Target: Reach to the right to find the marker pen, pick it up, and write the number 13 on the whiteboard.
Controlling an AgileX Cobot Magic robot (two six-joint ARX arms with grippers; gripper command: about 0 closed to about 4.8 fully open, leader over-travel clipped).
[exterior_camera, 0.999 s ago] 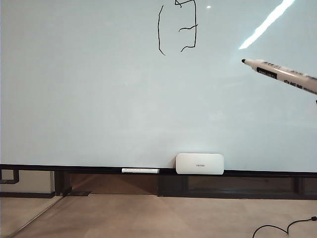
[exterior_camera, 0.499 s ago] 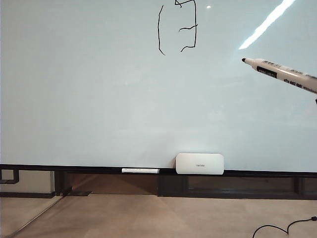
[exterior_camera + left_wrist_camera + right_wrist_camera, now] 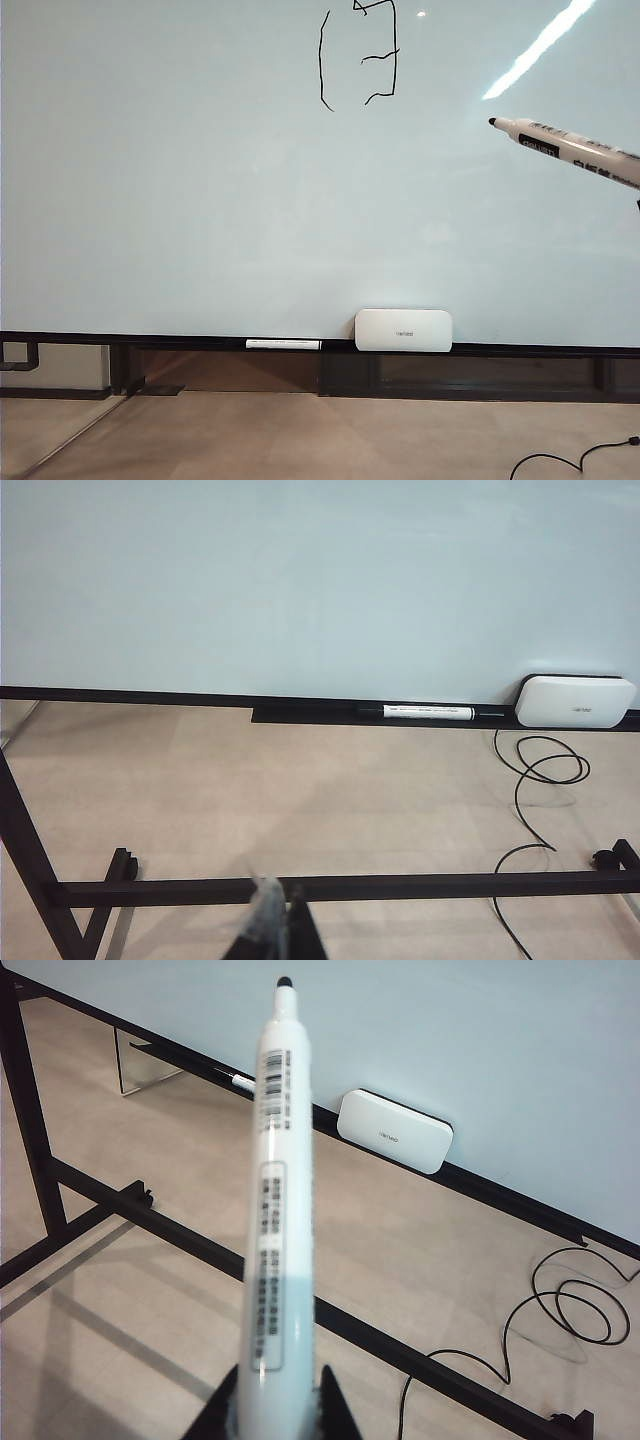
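The whiteboard (image 3: 200, 180) fills the exterior view, and the number 13 (image 3: 380, 55) stands near its top edge in thin black strokes. A white marker pen (image 3: 565, 148) with a bare black tip juts in from the right edge, lower right of the number. In the right wrist view my right gripper (image 3: 275, 1400) is shut on the marker pen (image 3: 275, 1200), its dark fingers pressing both sides of the barrel. My left gripper (image 3: 280, 925) hangs low over the floor, fingertips together and nothing held. Neither gripper's fingers show in the exterior view.
A second marker (image 3: 283, 344) lies on the board's dark lower rail beside a white rounded box (image 3: 403, 330). A black stand bar (image 3: 350, 888) crosses the floor below the left gripper. A black cable (image 3: 540, 780) coils on the floor near the box.
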